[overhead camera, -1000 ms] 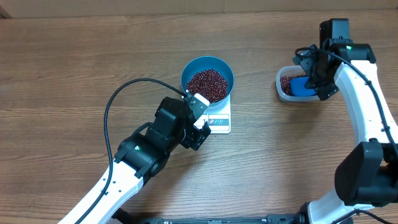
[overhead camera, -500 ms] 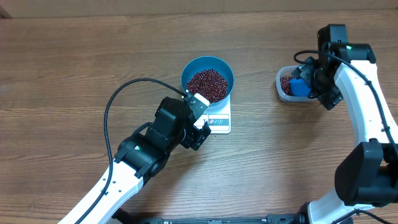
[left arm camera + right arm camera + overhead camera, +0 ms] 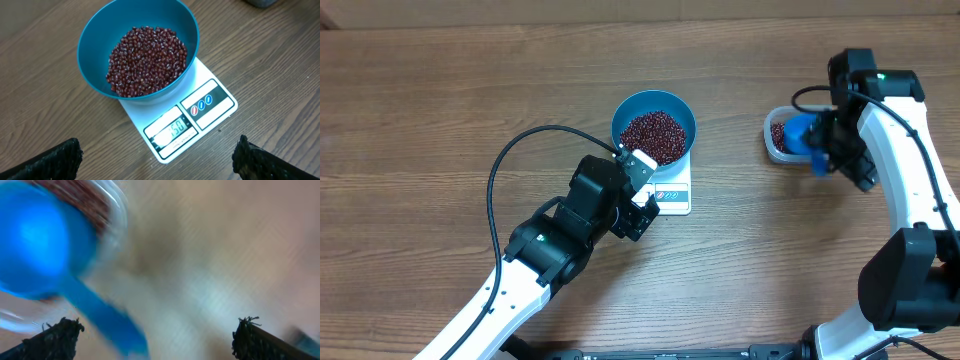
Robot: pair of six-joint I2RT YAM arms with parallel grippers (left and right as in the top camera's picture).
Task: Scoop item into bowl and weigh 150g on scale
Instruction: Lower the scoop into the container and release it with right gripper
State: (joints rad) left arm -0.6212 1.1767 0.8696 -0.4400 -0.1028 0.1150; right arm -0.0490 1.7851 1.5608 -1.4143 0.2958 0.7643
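The glossy blue bowl (image 3: 654, 128) (image 3: 95, 55) stands on the back of the white scale (image 3: 673, 193) (image 3: 210, 107) and holds a heap of dark red beans (image 3: 653, 132) (image 3: 147, 60). The scale's display (image 3: 175, 131) is lit, and its last digits look like 50. My left gripper (image 3: 157, 160) hovers wide open just in front of the scale with nothing between its fingers. At the right, my right gripper (image 3: 157, 337) (image 3: 825, 155) is open beside the clear tub (image 3: 772, 145). A blue scoop (image 3: 800, 133) (image 3: 40, 245) rests in the tub, its handle (image 3: 100, 315) loose near the left finger.
The clear tub holds more red beans (image 3: 778, 131) (image 3: 90, 197) under the scoop. A black cable (image 3: 510, 160) loops off the left arm over the bare wooden table (image 3: 440, 100). The right wrist view is motion-blurred.
My right gripper has drawn back from over the tub toward the right and front, uncovering the scoop that lies in it. The left arm, bowl and scale have not moved.
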